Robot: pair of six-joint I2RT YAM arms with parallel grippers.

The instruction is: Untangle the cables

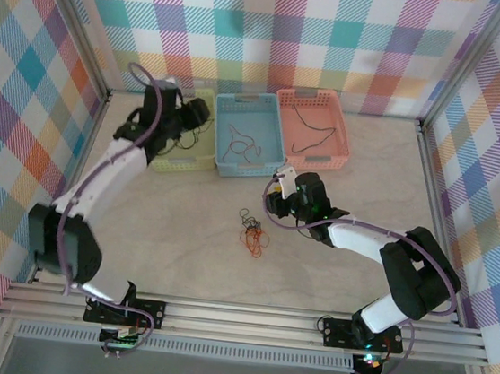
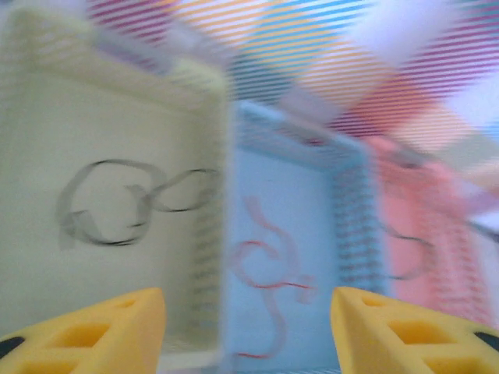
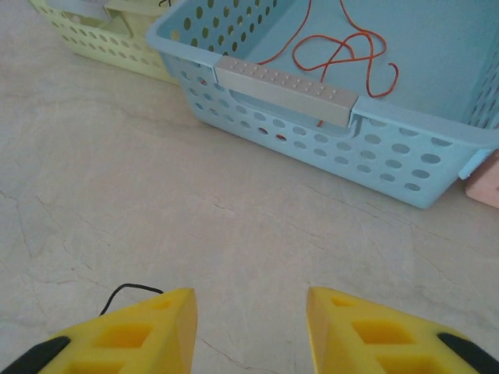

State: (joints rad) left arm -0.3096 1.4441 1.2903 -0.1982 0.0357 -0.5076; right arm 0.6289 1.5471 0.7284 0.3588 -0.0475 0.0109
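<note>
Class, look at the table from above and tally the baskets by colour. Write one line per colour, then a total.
Yellow basket: 1
Blue basket: 1
Pink basket: 1
Total: 3 baskets

Yellow basket (image 1: 189, 162), blue basket (image 1: 251, 99), pink basket (image 1: 311, 93), orange cables (image 1: 253, 232), marbled beige table (image 1: 172, 232), multicoloured plaid walls (image 1: 295, 30).
</note>
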